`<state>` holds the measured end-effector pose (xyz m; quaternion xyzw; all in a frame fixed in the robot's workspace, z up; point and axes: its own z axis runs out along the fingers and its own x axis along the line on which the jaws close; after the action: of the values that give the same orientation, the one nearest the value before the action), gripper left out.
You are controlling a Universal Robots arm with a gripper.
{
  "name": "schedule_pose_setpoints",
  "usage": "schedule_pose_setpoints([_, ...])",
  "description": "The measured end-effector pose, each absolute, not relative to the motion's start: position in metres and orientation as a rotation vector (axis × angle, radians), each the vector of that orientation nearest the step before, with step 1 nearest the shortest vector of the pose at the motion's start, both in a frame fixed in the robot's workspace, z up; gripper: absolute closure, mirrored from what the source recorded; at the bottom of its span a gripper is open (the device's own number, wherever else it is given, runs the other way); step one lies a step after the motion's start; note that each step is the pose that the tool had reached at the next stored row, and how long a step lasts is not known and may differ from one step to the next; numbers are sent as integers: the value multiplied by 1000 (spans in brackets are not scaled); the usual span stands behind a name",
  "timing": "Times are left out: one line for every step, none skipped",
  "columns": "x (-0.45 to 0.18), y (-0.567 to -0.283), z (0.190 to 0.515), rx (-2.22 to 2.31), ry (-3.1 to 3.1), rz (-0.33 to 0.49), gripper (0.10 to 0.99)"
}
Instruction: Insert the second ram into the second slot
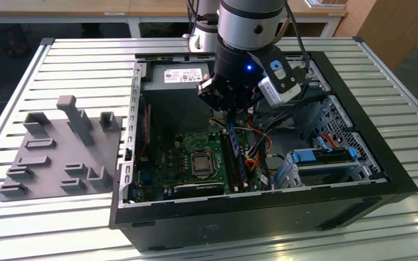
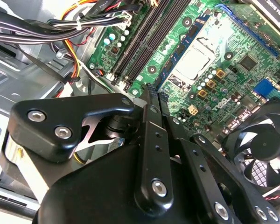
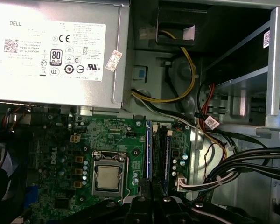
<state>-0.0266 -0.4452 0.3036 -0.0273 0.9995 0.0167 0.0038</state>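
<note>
The arm is reaching down into the open tower case (image 1: 387,166). Its gripper (image 2: 154,91) is hanging just over the memory slots, fingers drawn tight together with the stick between them. The second ram (image 3: 148,150) is being held on edge above the slot bank, not yet in a slot.

To my eye this is going well only if any push is coming straight down on the stick's top edge, neither skewing it nor bowing the motherboard (image 3: 60,140).

The case is sitting on a ribbed aluminium table (image 1: 71,60), and its walls are looking like matte black sheet metal. The board is showing green and glossy, studded with small parts. The fingers are looking hard, black and bolted. The ram is showing as a thin, flat blue strip.
</note>
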Motion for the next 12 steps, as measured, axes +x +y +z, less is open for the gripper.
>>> schedule_pose_setpoints([-27, -445, 304, -86, 3132, 52, 957])
schedule_pose_setpoints([-27, -445, 304, -86, 3133, 52, 957])
schedule_pose_setpoints([-27, -445, 303, -85, 3133, 52, 957])
schedule_pose_setpoints([-27, -445, 303, -85, 3132, 52, 957])
schedule_pose_setpoints([-27, -445, 303, -85, 3132, 52, 957])
schedule_pose_setpoints([-27, -445, 303, -84, 3132, 52, 957])
schedule_pose_setpoints([-27, -445, 303, -84, 3132, 52, 957])
schedule_pose_setpoints([-27, -445, 303, -83, 3132, 53, 957])
schedule_pose_setpoints([-27, -446, 302, -82, 3132, 53, 957])
schedule_pose_setpoints([-27, -447, 302, -80, 3133, 52, 957])
schedule_pose_setpoints([-27, -448, 302, -78, 3133, 52, 957])
schedule_pose_setpoints([-27, -448, 302, -75, 3133, 52, 957])
